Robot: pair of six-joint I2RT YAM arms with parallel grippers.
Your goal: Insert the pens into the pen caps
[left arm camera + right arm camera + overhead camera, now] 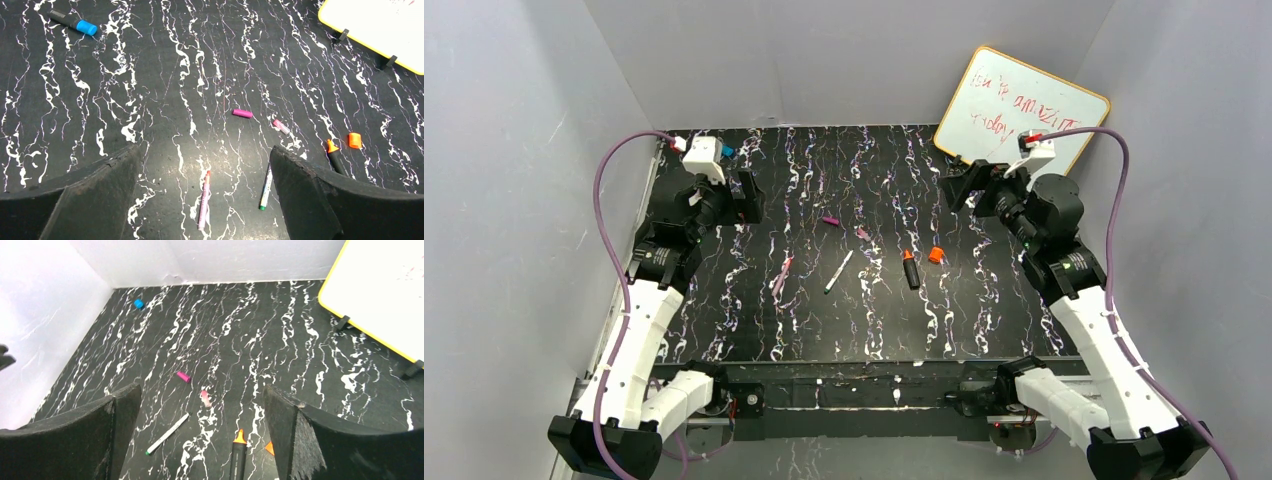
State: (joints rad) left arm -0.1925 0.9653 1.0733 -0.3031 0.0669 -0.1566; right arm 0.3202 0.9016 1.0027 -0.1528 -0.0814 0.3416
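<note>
From above, the left fingers [748, 196] hang over the left side of the worktop [724, 330] and the right fingers [958, 184] over the right side, near the whiteboard [1022, 110] in the far right corner. Their spread cannot be told here. Most of the task's things lie about the middle, well apart from both. The magenta cap [830, 221] and pale pink cap [862, 233] lie farther back, and the orange cap [936, 255] is just beside the black marker [911, 270]. The white pen [839, 271] and pink-purple pen [781, 277] lie toward the near edge

Left wrist view: the left fingers [100, 195] are spread wide and hold nothing. The pink-purple pen [204, 200] lies flat on the worktop in the gap between them, untouched, and the white pen [266, 187] is close to the right-hand finger. The caps lie beyond the tips. The pens look light, stiff, smooth and round, so they may roll. A hold across mid-barrel would leave the tip free

Right wrist view: the right fingers [310, 440] are also wide and empty. The black marker [238, 455] lies between them, orange tip pointing away. The orange cap [269, 447] is half hidden by one finger. The caps are tiny and probably skid easily, so pinch one at its closed end and leave the mouth clear
</note>
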